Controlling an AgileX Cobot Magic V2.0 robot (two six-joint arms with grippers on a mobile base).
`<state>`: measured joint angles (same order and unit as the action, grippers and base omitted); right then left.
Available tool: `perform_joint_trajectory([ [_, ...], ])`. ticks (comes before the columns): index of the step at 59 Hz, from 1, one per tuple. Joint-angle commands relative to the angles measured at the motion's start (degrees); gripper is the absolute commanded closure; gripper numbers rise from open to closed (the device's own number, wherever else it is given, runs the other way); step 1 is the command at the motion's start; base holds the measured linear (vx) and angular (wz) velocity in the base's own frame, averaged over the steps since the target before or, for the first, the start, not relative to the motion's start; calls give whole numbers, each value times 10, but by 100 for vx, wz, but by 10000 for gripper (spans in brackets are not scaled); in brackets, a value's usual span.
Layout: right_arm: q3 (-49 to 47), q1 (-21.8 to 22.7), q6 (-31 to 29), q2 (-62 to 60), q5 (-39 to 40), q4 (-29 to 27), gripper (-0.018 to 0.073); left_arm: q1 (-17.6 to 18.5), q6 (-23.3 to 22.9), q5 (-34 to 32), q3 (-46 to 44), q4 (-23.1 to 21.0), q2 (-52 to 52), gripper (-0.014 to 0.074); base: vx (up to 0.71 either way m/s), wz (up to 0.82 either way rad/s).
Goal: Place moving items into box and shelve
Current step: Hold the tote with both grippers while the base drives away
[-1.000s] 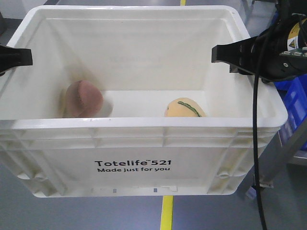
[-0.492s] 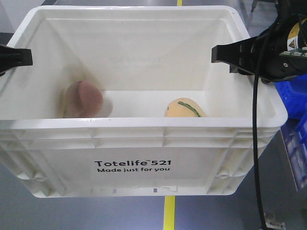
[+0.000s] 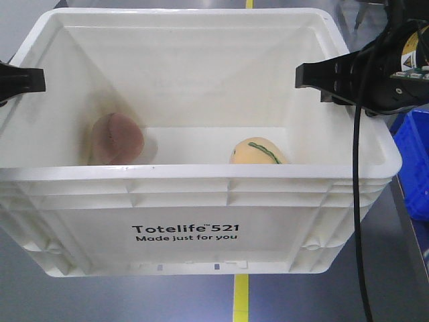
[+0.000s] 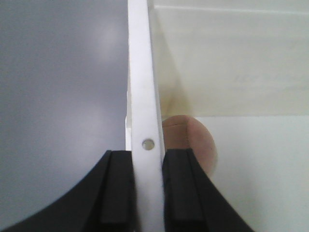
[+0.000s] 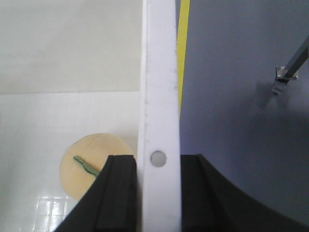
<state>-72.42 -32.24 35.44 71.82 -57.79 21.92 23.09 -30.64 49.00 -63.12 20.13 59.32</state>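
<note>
Since the earlier frame, the blue bin (image 3: pixel 414 161) has shifted in the background, while the box (image 3: pixel 201 172) keeps its place in view. My left gripper (image 4: pixel 145 186) is clamped on the box's left rim and my right gripper (image 5: pixel 157 186) on its right rim. On the box floor, the pink-grey ball (image 3: pixel 117 137) lies left and the yellow ball (image 3: pixel 258 151) right, well apart.

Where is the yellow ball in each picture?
Front view: yellow ball on the box floor, right of middle.
Left wrist view: not in it; only the pink ball shows.
Right wrist view: bottom left, inside the box wall.
Shared landmark: the box's white rim.
</note>
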Motion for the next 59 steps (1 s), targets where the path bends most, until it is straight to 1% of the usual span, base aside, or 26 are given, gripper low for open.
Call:
perform_joint_trajectory([
  [1,-23,7,-4,-24,29,81,474,-4,3,-45,-27,67,-15,619,47,-6],
  [59,-23,7,-4,-24,29,81,474,-4,3,-45,-27,67,-15,619,48,-7],
])
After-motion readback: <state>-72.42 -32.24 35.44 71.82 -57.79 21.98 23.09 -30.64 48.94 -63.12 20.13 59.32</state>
